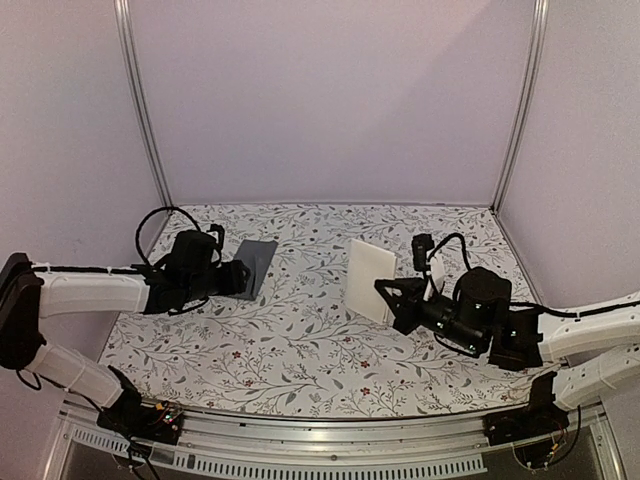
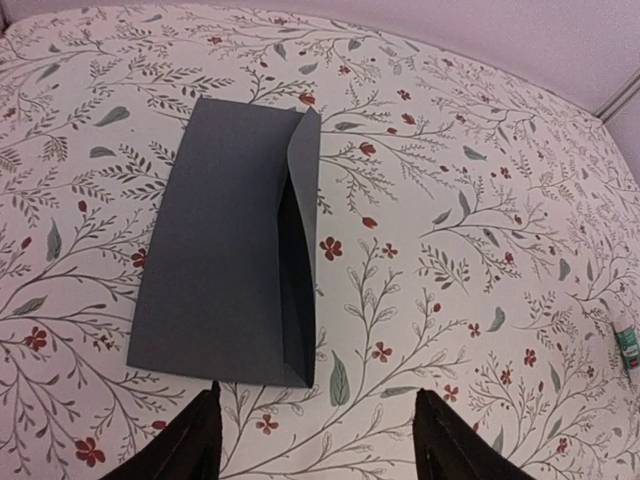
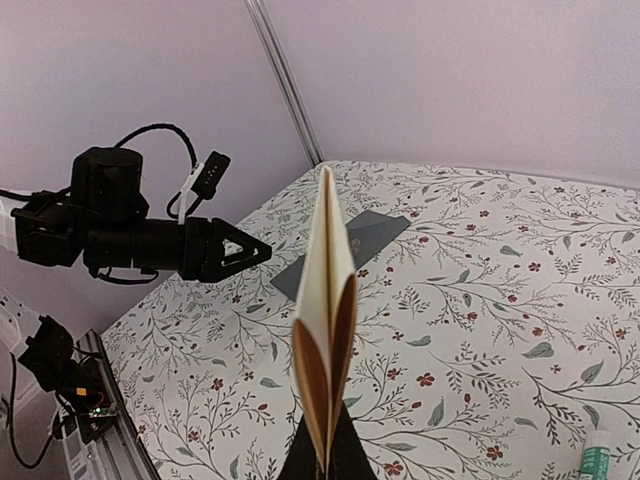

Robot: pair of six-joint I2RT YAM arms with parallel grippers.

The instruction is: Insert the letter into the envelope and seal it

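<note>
- Floral tablecloth [image 1: 300,350] all over the table, plain lilac walls [image 1: 330,100] behind.
- Nearest the bases: right gripper [image 3: 322,445] pinched tight on the tan letter [image 3: 325,300], folded, standing upright above the cloth.
- Over left: left gripper [image 2: 315,420], jaws apart, holding nothing, just short of the grey envelope [image 2: 220,270].
- Lying flat, flap edge slightly lifted, well apart from the letter.
</note>
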